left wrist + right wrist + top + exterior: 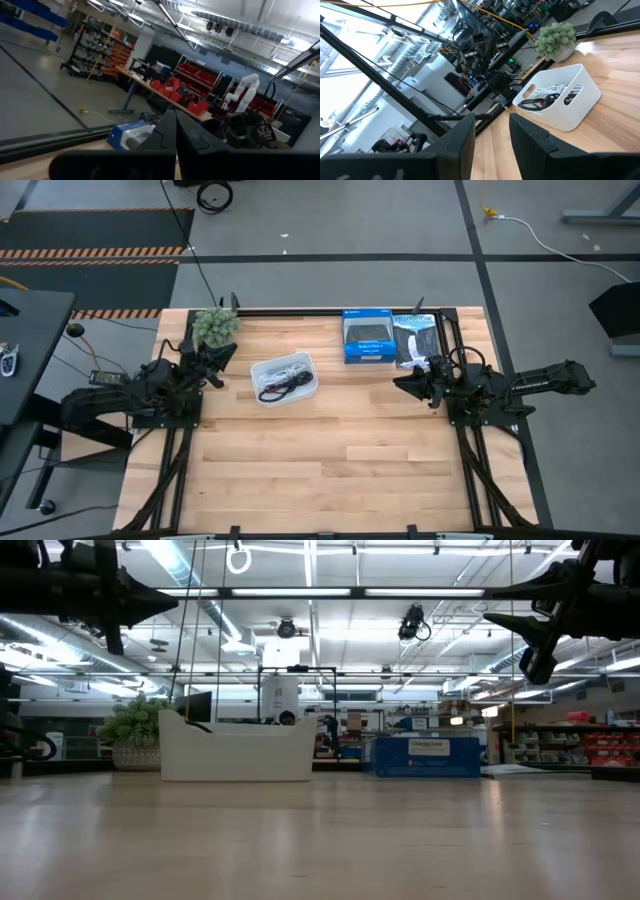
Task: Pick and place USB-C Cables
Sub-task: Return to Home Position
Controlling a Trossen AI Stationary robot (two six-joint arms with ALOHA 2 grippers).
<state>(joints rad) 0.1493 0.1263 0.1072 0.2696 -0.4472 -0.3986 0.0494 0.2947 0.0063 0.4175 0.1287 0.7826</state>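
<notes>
The USB-C cables point(283, 381) lie bundled inside a white tray point(309, 383) on the far middle of the table. I make out dark and white cords there, and the right wrist view shows them through the tray's handle slots point(546, 98). My left gripper point(226, 358) hangs in the air left of the tray, fingers shut and empty point(176, 134). My right gripper point(403, 383) hovers right of the tray with its fingers apart point(491, 136), pointing toward it. Both are raised well above the tabletop in the low view.
A blue retail box and a paler retail package lie at the far edge, just beyond my right gripper. A small potted plant point(215, 326) stands at the far left corner, close to my left gripper. Bare wood point(330, 460) stretches across the near half.
</notes>
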